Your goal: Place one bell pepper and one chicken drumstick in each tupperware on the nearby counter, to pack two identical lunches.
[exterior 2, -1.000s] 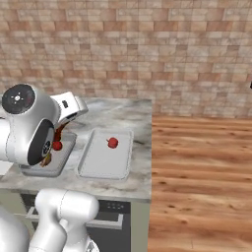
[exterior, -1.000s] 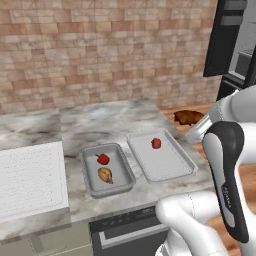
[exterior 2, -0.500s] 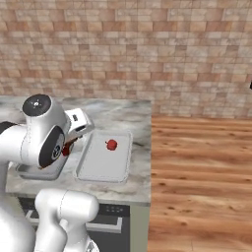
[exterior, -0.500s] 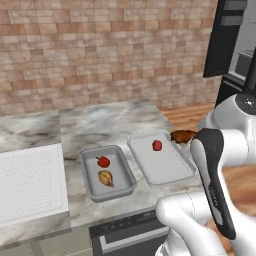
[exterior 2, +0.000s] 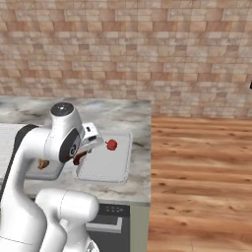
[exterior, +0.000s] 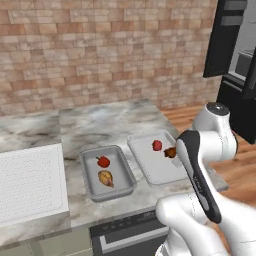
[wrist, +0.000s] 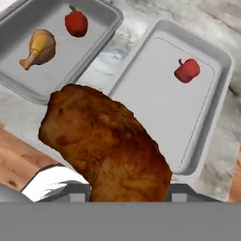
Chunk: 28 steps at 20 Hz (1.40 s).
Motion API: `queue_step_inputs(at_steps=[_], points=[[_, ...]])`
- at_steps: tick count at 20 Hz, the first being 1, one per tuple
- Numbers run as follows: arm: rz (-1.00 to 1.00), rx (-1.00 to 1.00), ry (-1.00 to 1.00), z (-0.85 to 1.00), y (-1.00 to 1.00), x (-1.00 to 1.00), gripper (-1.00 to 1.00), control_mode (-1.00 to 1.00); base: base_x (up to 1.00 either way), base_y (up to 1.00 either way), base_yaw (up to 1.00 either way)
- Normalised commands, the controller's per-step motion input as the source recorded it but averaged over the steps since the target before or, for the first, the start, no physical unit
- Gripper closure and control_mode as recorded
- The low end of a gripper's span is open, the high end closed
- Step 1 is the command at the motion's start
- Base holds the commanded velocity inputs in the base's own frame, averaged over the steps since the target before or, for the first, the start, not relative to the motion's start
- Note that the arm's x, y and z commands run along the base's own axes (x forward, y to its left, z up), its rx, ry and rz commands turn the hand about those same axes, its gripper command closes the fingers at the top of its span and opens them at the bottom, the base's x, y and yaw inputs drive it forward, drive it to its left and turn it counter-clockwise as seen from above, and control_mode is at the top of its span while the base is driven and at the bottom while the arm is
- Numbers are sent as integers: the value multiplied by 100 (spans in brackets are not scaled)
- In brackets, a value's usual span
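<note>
My gripper (exterior 2: 81, 156) is shut on the darker reddish-brown chicken drumstick (wrist: 108, 146), which is held up above the wider tupperware (exterior: 150, 167). That drumstick also shows as a small dark piece (exterior: 170, 152). A red bell pepper (exterior: 157, 145) lies inside this wider tupperware (wrist: 155, 103). The narrower tupperware (exterior: 120, 172) to its left holds a second bell pepper (exterior: 103, 161) and the golden-tan chicken drumstick (exterior: 105, 178). Both containers sit on the marbled counter (exterior: 100, 125). The drumstick in my grip hides the fingertips in the hand view.
A white ribbed slab (exterior: 30, 180) lies on the counter's left part. The counter ends just right of the wider container, with wood floor (exterior 2: 197, 172) beyond. A dark tall appliance (exterior: 230, 50) stands at the far right. A brick wall backs the counter.
The arm has come down from high above the counter, carrying the dark drumstick down toward the wider container. The jaws stayed shut on it.
</note>
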Motion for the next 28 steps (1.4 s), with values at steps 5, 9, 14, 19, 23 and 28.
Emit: queue_step_inputs(at_steps=[5, 9, 14, 19, 23, 28], points=[[5, 0, 24, -35, -24, 48, 100, -100, 0, 0, 0], [2, 0, 15, -29, -8, 59, 100, -100, 0, 0, 0], [0, 0, 2, -41, 0, 62, 100, -100, 0, 0, 0], [0, -1, 0, -56, 0, 53, 100, -100, 0, 0, 0], [0, 0, 0, -40, 0, 36, 100, -100, 0, 0, 0], [0, 0, 0, -23, 0, 27, 100, -100, 0, 0, 0]])
